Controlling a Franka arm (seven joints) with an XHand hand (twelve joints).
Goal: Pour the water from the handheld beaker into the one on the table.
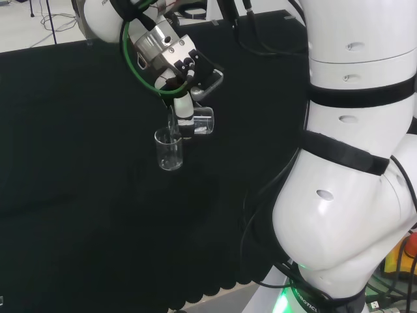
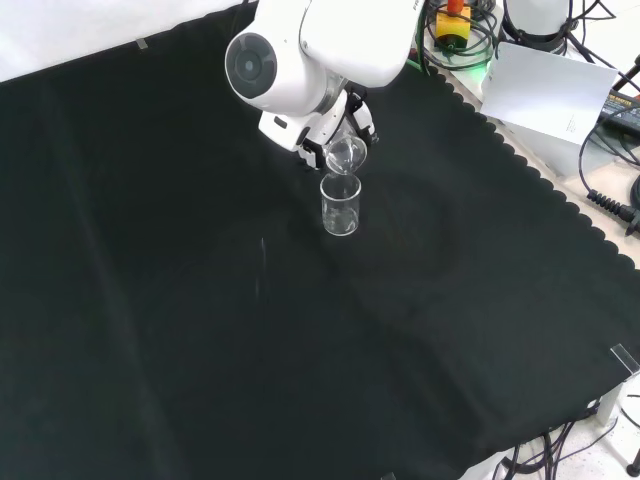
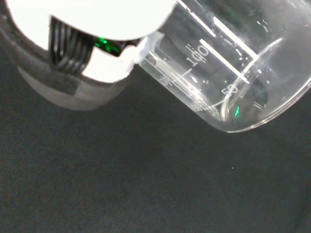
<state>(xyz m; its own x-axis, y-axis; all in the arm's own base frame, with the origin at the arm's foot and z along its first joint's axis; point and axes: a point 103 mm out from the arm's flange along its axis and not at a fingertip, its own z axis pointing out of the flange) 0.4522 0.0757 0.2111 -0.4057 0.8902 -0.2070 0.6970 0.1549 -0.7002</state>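
Light: bright, even, from overhead.
Glare: white streaks on the tilted beaker (image 3: 228, 73).
Shadows: faint on the black cloth (image 2: 200, 330).
Blur: hand (image 3: 97, 29) close to the wrist camera.

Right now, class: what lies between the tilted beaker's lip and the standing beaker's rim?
In the head view, nothing: the tilted beaker, in the hand, meets the standing beaker.

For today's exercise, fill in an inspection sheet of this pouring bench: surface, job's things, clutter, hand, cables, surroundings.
Surface: black cloth, bare around the ware.
Job's things: held beaker tipped on its side, lip over the upright table beaker.
Clutter: nothing seen on the cloth.
Hand: robot hand curled round the held beaker.
Cables: green cable loops at the wrist; black leads beyond the cloth edge.
Surroundings: white sheet off the cloth in the front view.
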